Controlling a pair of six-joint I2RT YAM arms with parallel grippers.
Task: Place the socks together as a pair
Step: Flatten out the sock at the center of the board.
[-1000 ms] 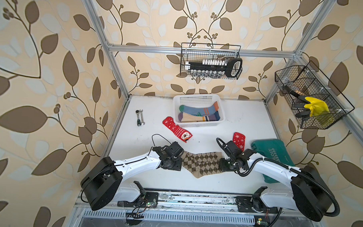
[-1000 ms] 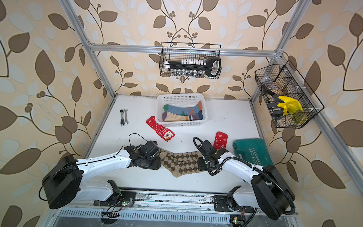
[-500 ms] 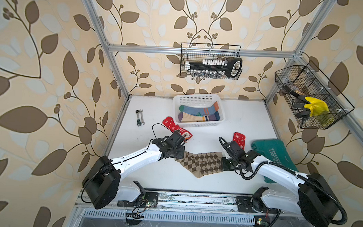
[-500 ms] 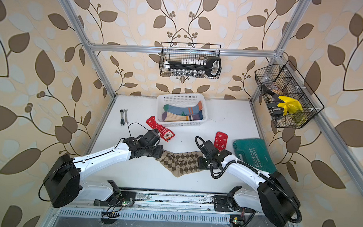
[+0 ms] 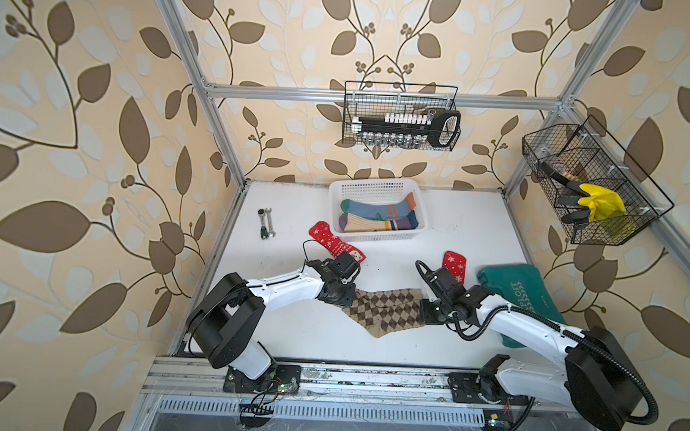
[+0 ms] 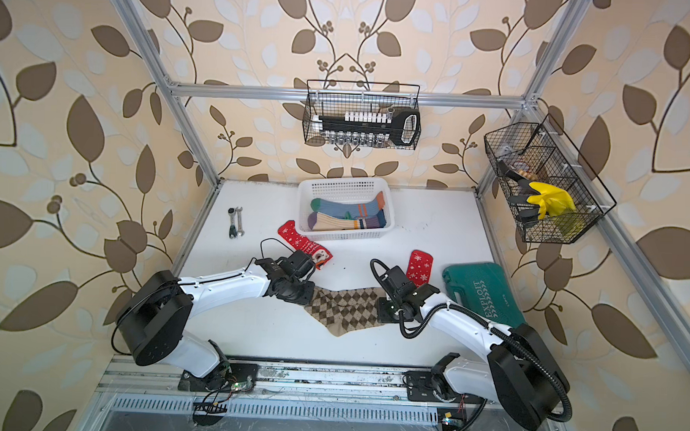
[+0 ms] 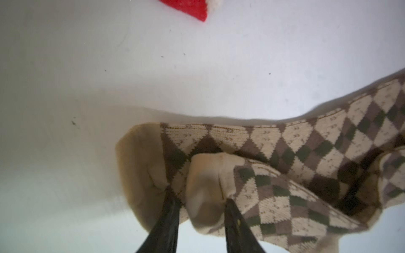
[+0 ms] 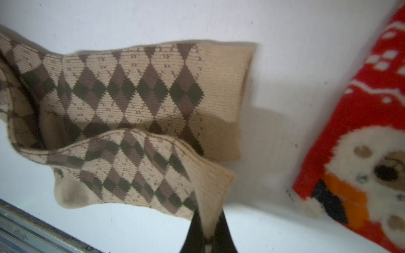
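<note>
Brown argyle socks [image 5: 383, 310] lie overlapped at the table's [image 5: 473, 236] 6 o'clock. The right tool [image 8: 208, 230] has just clamped one cuff; the left tool [image 7: 198, 203] has narrowed onto the bunched toes. Likely a two-ended lift. Farther, at 12 o'clock, the white basket [image 5: 378, 237] waits.

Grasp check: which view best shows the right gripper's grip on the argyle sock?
Right wrist: the right gripper plainly pinches the cuff of an argyle sock. Both top views hide it under the arm; left wrist shows only toe ends.
</note>
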